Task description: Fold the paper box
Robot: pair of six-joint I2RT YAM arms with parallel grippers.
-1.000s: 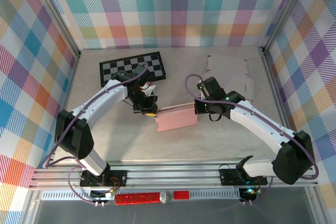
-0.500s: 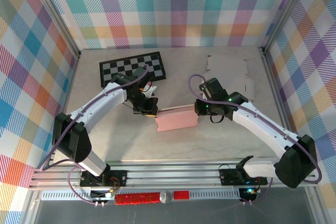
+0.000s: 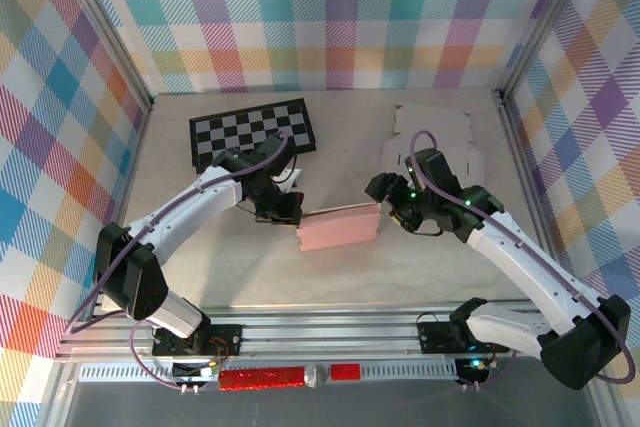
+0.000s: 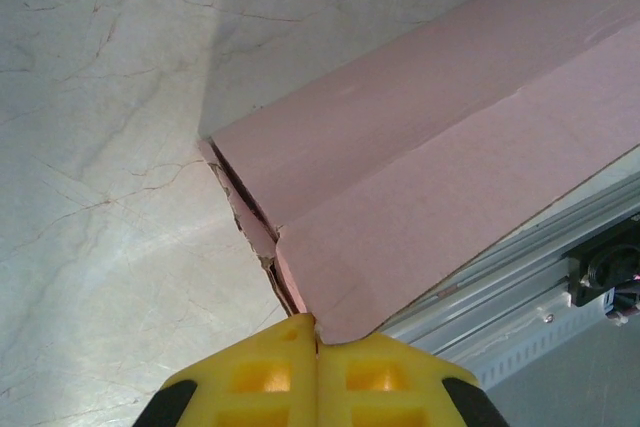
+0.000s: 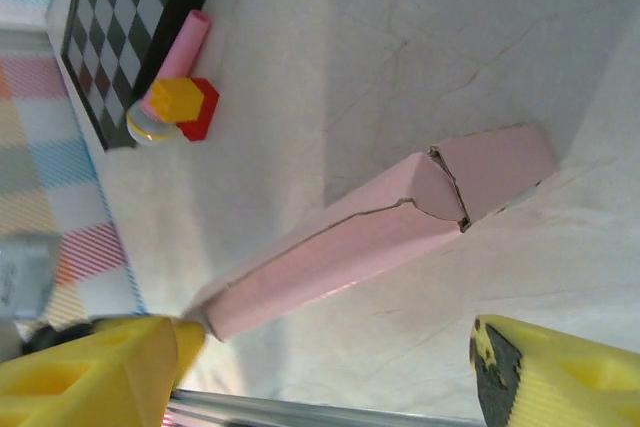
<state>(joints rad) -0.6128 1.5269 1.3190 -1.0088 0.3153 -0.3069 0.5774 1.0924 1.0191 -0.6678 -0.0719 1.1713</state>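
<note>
Closing the end flaps, by my reading: the pink paper box [image 3: 338, 226] lies mid-counter [image 3: 420, 277]. My left end effector [image 4: 317, 342] is clenched on its 9 o'clock flap, and my right end effector [image 3: 386, 202] hangs released at 3 o'clock. Next, I judge, that right-hand flap needs pressing home.

- Left arm [image 3: 190, 209]: white, rounded tube-shaped links joined by chunky black joints, with a thin purple cable running along it.
- Right arm [image 3: 520, 257]: the same white links and black joints, with its own purple cable curving over the wrist end.
- Bases [image 3: 185, 332]: black blocks, each with a purple cable looping at its foot.
- Left gripper [image 4: 318, 347]: bright yellow fingers moulded with square recesses, with black parts behind them.
- Right gripper [image 5: 335, 337]: two blocky yellow fingers [image 5: 90, 372], one with a scuffed black edge.
</note>
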